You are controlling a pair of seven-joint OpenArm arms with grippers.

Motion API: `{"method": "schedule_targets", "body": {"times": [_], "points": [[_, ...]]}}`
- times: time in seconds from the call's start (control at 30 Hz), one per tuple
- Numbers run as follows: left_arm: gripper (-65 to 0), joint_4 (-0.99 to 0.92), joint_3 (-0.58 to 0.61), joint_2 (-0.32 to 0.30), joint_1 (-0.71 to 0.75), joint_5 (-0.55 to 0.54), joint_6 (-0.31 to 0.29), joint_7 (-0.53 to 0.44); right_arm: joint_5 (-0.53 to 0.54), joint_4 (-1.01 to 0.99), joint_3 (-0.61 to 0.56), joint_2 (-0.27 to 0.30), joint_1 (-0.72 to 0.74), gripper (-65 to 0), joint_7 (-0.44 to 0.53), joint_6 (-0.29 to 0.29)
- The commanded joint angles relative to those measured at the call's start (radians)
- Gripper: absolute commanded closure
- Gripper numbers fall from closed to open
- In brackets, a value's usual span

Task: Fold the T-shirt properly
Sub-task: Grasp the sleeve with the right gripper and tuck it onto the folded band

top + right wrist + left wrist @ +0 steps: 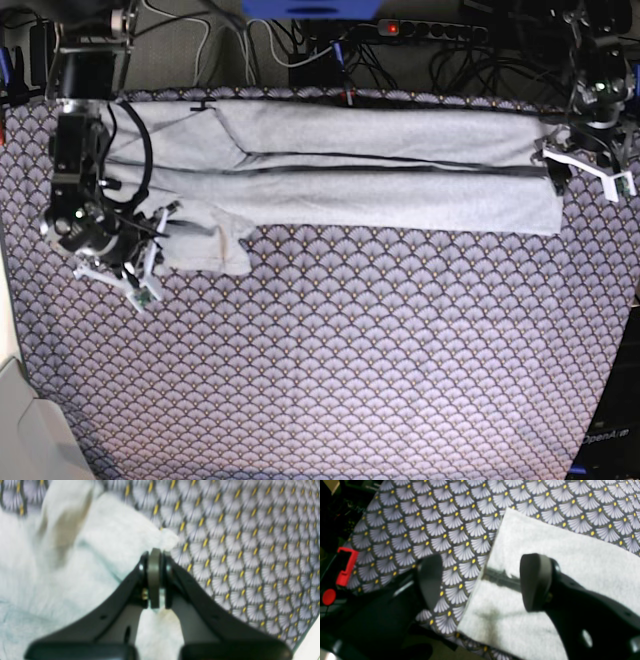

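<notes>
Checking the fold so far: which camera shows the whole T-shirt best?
The base view: the T-shirt lies as one long folded strip. The left wrist view shows only one corner; the right wrist view shows blurred cloth pinched in the right claw.

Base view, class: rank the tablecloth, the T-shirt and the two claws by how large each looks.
1. Tablecloth, largest.
2. T-shirt, a long band on the far side.
3. Right claw, then left claw, which looks clearly smaller.

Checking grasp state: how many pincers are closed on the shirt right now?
1. The right pincer is pinched shut on a T-shirt corner. The left pincer hangs open over the opposite end, gripping nothing.
</notes>
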Motion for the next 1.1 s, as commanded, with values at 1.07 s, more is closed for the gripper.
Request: {"method": "schedule_targets", "body": {"times": [1.07], "points": [[-46.7,0.017,-0.062,-0.036,0.017,-0.001,-0.001,-0.022,0.081,0.389,0.254,0.010,-0.424,0.0,-0.025,0.000]]}}
